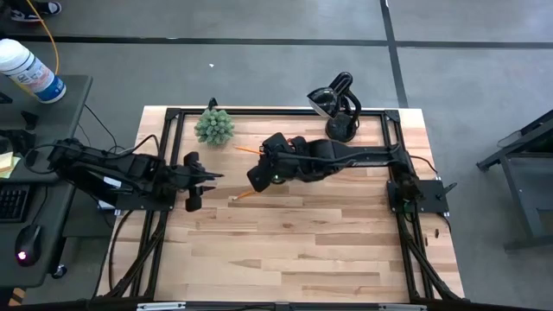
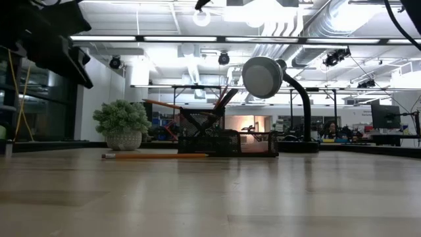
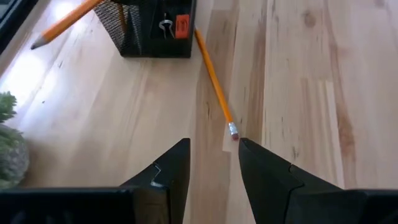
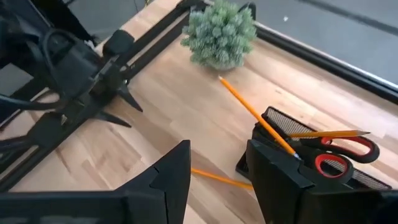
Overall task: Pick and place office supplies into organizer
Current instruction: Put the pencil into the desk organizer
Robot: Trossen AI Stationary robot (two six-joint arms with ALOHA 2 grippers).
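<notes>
Over the middle of the table [image 1: 328,250], the right arm reaches in from its base at the table's right edge, stretched nearly level, its wrist above the organizer [image 4: 311,163]. The right gripper [image 4: 219,167] hangs over the board with its two dark fingers spread apart and nothing between them. Seen from the right wrist, the organizer is a black mesh tray holding red-handled scissors [image 4: 339,155] and a pencil [image 4: 323,134], while another pencil [image 4: 252,116] leans out of it, its tip pointing toward the small green plant [image 4: 219,34].

At the table's left side, the left arm lies low and folded, its forearm pointing toward the centre. The left gripper [image 3: 213,163] hovers well above the wood, fingers parted and empty, with the eraser end of a loose pencil [image 3: 213,84] lying on the table just in front of the gap between them. That pencil runs from there to the foot of the organizer [image 3: 149,31]. In the low view the same pencil [image 2: 154,156] lies flat on the wood in front of the organizer [image 2: 227,140], between the plant [image 2: 123,124] and the black desk lamp [image 2: 276,85].
</notes>
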